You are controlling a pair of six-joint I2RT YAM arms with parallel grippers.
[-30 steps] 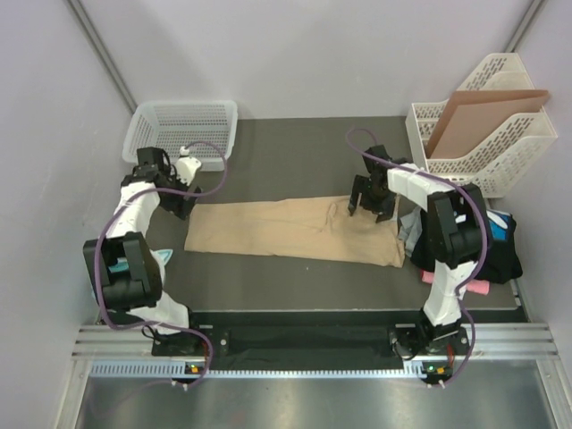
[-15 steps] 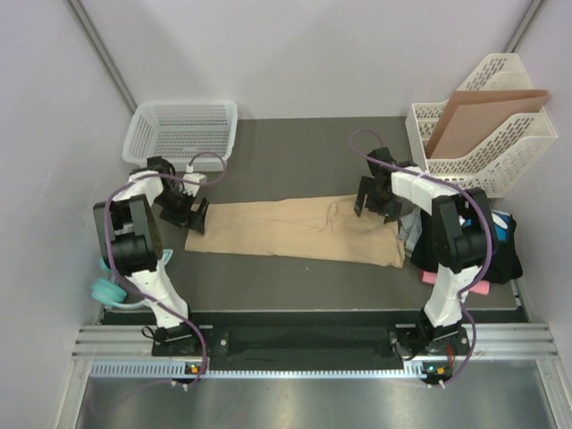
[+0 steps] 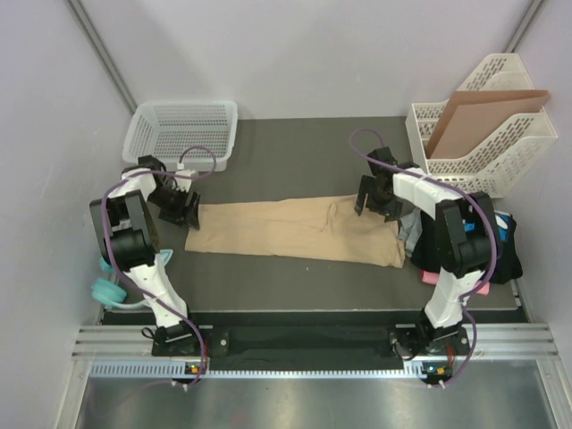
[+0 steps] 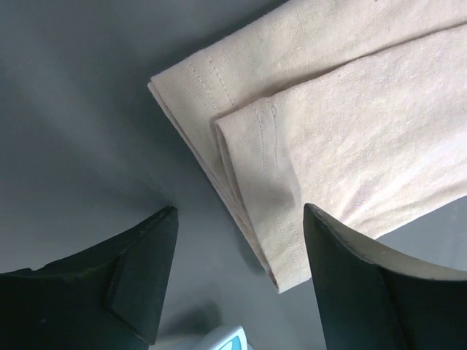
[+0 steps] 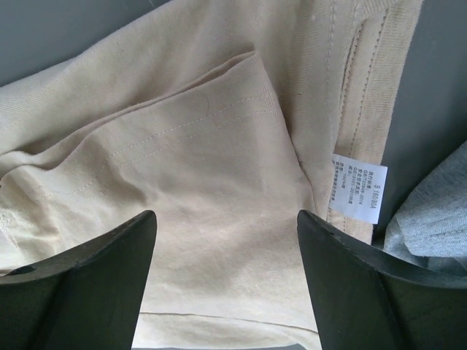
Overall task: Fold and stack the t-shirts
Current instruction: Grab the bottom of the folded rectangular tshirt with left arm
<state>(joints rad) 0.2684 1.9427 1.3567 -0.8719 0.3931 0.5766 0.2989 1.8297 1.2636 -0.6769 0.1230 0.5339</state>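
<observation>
Cloth, a plain tan folded t-shirt (image 3: 286,230), is laid along the dark tabletop (image 3: 295,152). Left pincer (image 4: 239,211) and right pincer (image 5: 226,215) are held apart over its ends. A grey cloth shirt (image 5: 430,233) is seen just beside the right end.

Soft, even light from above fills the top view, sharp throughout, shadows faint. The wrist views are dimmer: black fingers (image 4: 124,284) loom blurred at the edge, the tan t-shirt (image 4: 350,138) crisp to its stitching.
</observation>
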